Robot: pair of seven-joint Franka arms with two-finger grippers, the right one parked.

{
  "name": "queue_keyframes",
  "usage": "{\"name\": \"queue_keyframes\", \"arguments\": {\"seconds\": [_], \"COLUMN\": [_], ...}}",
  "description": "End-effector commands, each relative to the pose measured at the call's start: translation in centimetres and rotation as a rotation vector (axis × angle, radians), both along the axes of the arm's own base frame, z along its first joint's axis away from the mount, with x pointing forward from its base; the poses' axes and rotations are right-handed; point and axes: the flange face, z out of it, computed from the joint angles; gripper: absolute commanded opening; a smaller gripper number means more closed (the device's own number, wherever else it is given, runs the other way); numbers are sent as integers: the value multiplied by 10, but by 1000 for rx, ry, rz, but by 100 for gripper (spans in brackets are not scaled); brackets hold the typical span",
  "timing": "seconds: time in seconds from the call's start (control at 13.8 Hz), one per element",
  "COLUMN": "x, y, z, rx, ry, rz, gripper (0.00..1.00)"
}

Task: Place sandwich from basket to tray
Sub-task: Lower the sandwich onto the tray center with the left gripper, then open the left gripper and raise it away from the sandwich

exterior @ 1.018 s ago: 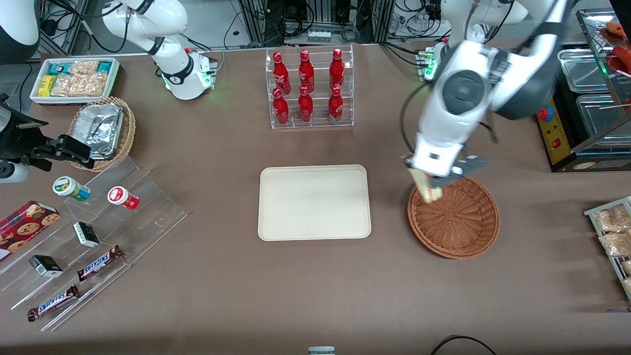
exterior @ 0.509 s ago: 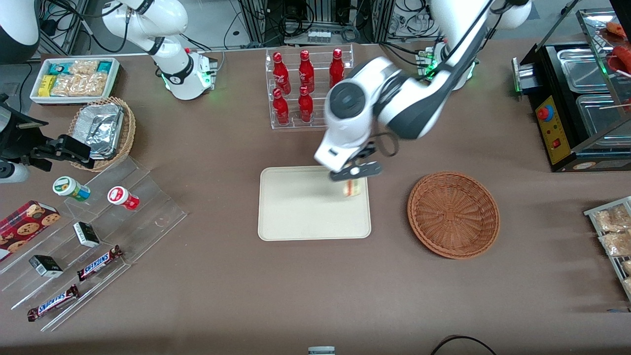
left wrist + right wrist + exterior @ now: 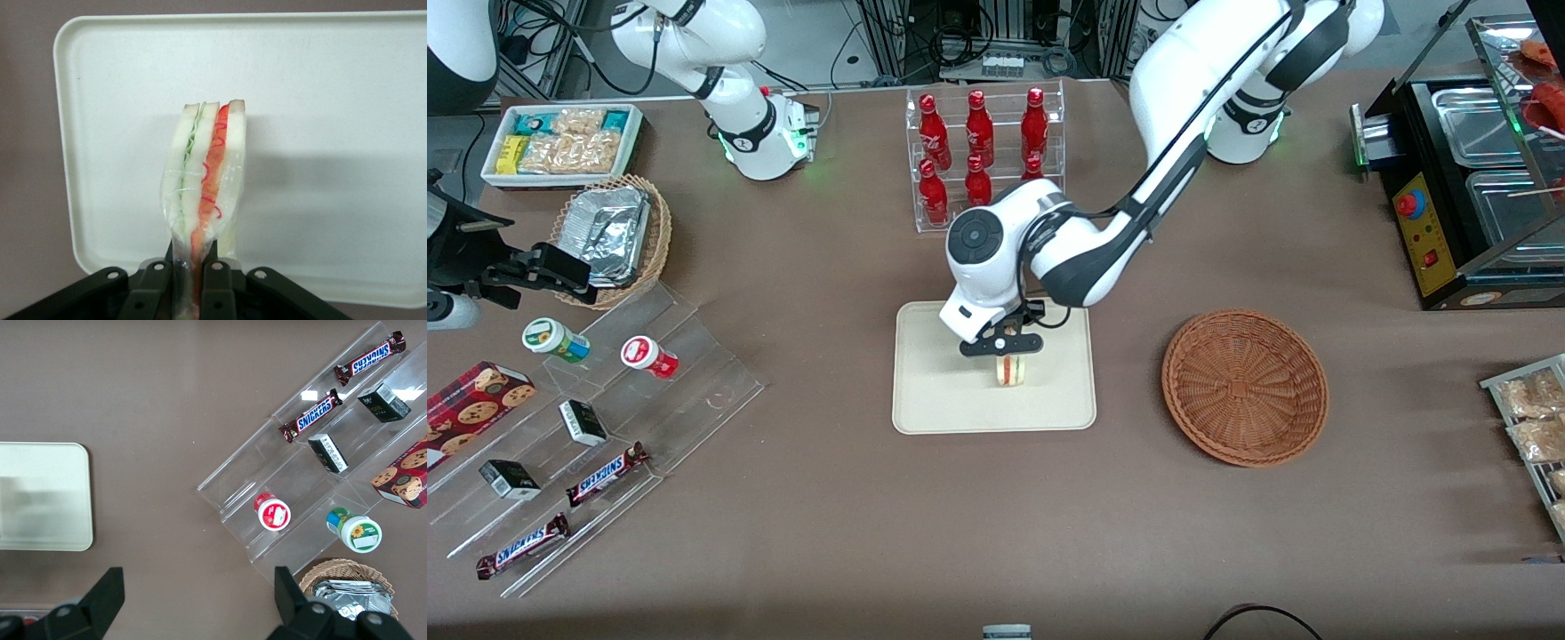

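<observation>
A flat cream-white rectangular tray (image 3: 934, 391) lies at the middle of the brown desk (image 3: 854, 533). Above it, the left arm's hand (image 3: 1005, 345) pinches a triangular white-bread sandwich (image 3: 1010, 371) with red and green filling, held upright over the tray. The round reddish-brown wicker basket (image 3: 1245, 387) sits toward the working arm's end.

A robotics lab is posing as a snack shop: cables and equipment racks (image 3: 996, 36) are lining the brown surface (image 3: 827, 516), with acrylic displays of soda bottles (image 3: 983, 156) and candy bars (image 3: 605, 471).
</observation>
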Motion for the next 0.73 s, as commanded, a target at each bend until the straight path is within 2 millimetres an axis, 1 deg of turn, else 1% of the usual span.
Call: {"name": "queue_keyframes", "arguments": {"seconds": [0.0, 0.07, 0.15, 0.22, 0.29, 0.36, 0.51, 0.58, 0.65], "x": [5, -1, 0, 1, 2, -2, 4, 5, 5], "y": [-12, -17, -21, -22, -23, -27, -30, -30, -30], "z": [-6, -13, -12, -19, -21, -26, -24, -25, -26], "rx": [-18, -14, -21, -16, -16, -14, -25, -26, -25], "ry": [-45, -42, -45, -44, -48, -45, -53, -53, -53], "rz": [14, 11, 20, 22, 20, 15, 37, 35, 30], "gripper": [0, 0, 0, 0, 0, 0, 0, 4, 57]}}
